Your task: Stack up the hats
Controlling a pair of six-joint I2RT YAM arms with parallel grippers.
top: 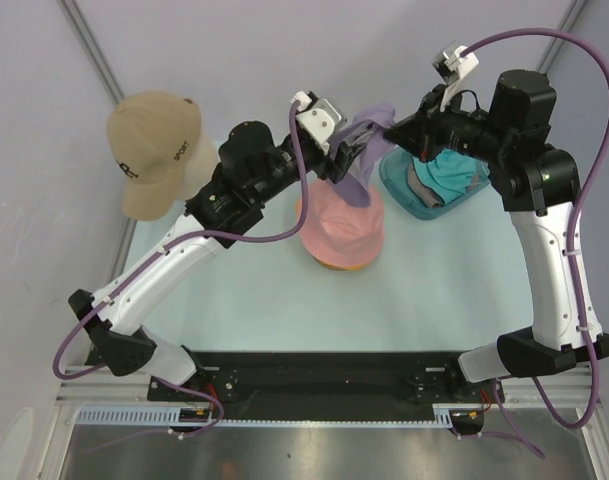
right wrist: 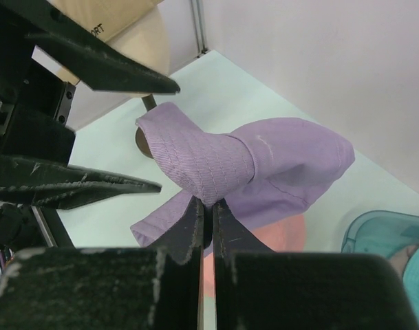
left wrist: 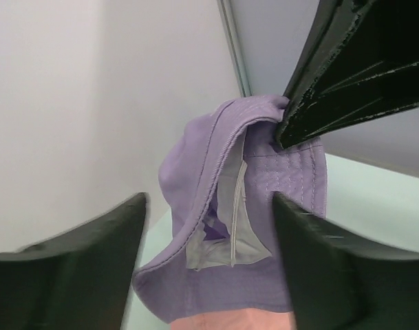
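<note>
right gripper (right wrist: 209, 206) pinches lilac hat (right wrist: 264, 165) brim, hung over pink hat (top: 342, 235) for stacking | left gripper (left wrist: 209, 206) fingers wide (likely to spread brim)

Lilac hat (right wrist: 264, 161), twill weave; pink hat (top: 341, 232); tan cap (top: 154, 140); teal tub (top: 396, 190); inside, seemingly teal hat (top: 452, 172).

Both arms reach from the near edge toward the middle of the far edge, with their wrists raised. The left gripper (top: 336, 160) points right, fingers spread wide. The right gripper (top: 389, 126) points left, fingers pinched tight on the lilac hat (right wrist: 264, 161).
</note>
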